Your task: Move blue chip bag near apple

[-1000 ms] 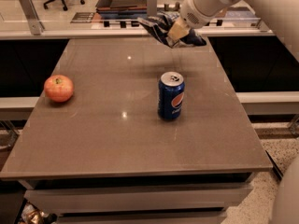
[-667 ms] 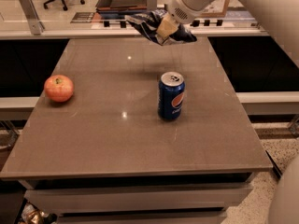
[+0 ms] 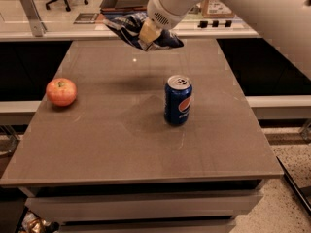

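Gripper clamped mid-bag, held aloft; blue chip bag likely light, crumply, slick (foil may slip); apple well apart.

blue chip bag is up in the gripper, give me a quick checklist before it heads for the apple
1. Bag held: ok. The blue chip bag hangs from the gripper, lifted off the table.
2. Target in sight: ok. The apple sits near the table's left edge in the camera view.
3. Set-down spot: ok. Bare tabletop lies beside the apple.
4. Path: ok. The Pepsi can stands right of centre, off the line from bag to apple.
5. Bag near apple: not ok. It is over the table's far edge, well apart from the apple.
6. Firmness of the hold: cannot tell.
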Tool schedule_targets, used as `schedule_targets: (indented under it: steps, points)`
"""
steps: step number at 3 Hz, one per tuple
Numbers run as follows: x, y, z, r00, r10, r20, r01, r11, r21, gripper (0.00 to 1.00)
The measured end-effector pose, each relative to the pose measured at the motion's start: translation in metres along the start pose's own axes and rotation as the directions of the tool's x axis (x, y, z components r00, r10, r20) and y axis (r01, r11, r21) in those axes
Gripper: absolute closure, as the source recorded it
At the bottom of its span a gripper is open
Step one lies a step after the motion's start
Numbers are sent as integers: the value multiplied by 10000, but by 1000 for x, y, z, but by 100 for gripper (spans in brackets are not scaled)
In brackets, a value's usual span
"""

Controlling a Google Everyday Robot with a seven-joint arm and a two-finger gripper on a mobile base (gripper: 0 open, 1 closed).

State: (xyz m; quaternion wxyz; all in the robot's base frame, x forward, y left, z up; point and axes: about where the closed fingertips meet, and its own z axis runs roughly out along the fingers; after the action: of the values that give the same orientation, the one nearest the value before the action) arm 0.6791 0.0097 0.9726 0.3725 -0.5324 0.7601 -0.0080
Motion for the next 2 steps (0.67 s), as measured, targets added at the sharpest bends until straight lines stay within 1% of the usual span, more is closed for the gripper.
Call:
schedule_targets:
  steps: [1, 2]
  points:
    - [-17, 30, 4, 9999, -138, 71, 139, 9999, -42, 100]
    - [-26, 52, 11, 9997, -19, 225, 20, 10000, -41, 100]
